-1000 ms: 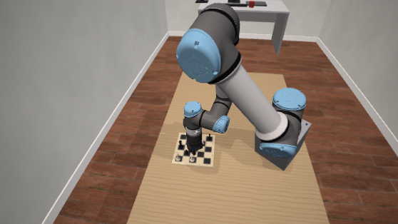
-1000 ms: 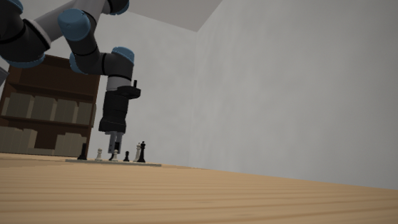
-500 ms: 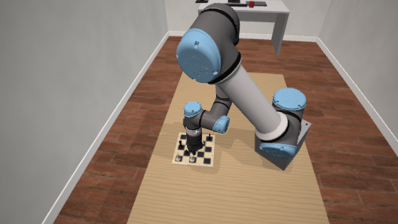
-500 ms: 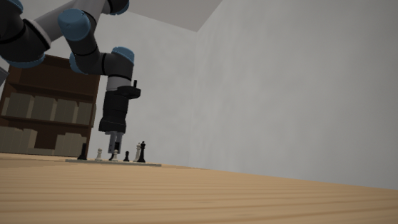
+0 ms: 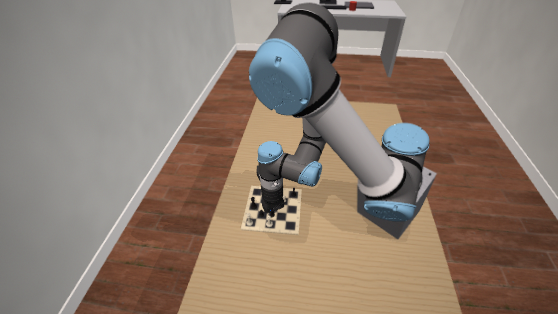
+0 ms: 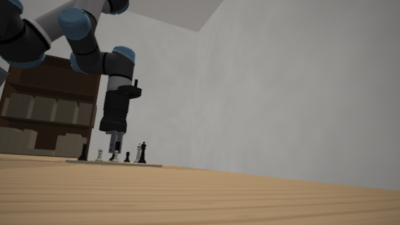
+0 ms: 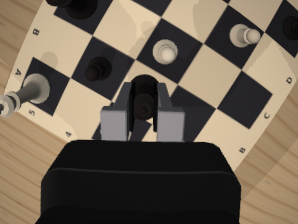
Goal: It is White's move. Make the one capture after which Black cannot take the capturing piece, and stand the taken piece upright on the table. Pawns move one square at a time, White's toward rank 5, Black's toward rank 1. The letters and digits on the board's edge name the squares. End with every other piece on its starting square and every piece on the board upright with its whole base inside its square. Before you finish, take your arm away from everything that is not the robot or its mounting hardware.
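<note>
The small chessboard [image 5: 277, 211] lies on the wooden table top, and it fills the wrist view [image 7: 166, 50]. My gripper [image 7: 144, 97] points straight down over the board and is shut on a black piece [image 7: 143, 96], held by its top, low at the board. It also shows in the top view [image 5: 271, 209] and the exterior view [image 6: 115, 145].
The arm's base [image 5: 400, 200] stands on the table to the right of the board. A bookshelf [image 6: 46, 115] is behind the board in the exterior view. A grey desk [image 5: 350, 20] stands far back.
</note>
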Available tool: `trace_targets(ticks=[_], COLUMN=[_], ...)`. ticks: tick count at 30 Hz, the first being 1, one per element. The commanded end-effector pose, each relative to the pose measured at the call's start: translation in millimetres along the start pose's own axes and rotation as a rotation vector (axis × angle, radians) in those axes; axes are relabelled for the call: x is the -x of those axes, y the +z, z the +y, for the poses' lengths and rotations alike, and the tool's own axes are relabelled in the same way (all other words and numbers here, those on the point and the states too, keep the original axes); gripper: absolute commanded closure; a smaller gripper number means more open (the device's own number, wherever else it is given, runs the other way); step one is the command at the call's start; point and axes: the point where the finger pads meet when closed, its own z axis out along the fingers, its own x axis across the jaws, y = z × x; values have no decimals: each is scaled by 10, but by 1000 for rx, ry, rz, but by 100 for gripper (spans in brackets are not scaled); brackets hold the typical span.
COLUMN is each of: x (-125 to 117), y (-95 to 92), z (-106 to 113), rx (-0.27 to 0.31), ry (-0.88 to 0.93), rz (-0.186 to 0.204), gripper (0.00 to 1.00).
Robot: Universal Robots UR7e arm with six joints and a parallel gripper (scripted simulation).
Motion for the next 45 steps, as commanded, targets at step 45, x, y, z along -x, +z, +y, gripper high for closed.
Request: trace_targets(ticks=[45], x=[3], y=[-972], z=[-2], rx=[-1], ry=[0], rz=[-1], gripper=[100])
